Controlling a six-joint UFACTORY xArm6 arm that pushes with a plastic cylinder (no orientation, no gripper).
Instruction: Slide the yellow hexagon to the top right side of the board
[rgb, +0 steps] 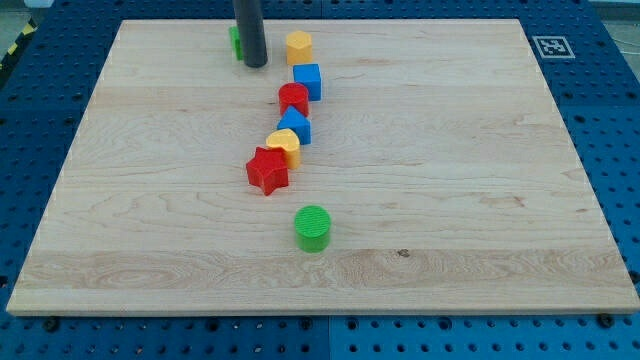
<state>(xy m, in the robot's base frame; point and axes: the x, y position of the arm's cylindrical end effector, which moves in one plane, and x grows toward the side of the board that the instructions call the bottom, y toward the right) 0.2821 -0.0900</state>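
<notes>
Yellow hexagon (298, 46) sat near top centre of the tabletop (450, 200), my tip (256, 64) just to its left, apart. No hand here, only a rod. Best pushed rightward through its centre, clear of the blue cube (308, 80) below.

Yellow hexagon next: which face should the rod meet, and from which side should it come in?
Push, not grip: meet the yellow hexagon on its left face, coming from the view's left. My tip already sits just left of it and slightly lower, with a green block behind the rod. The board's top right corner lies straight rightward, with no blocks between.
</notes>
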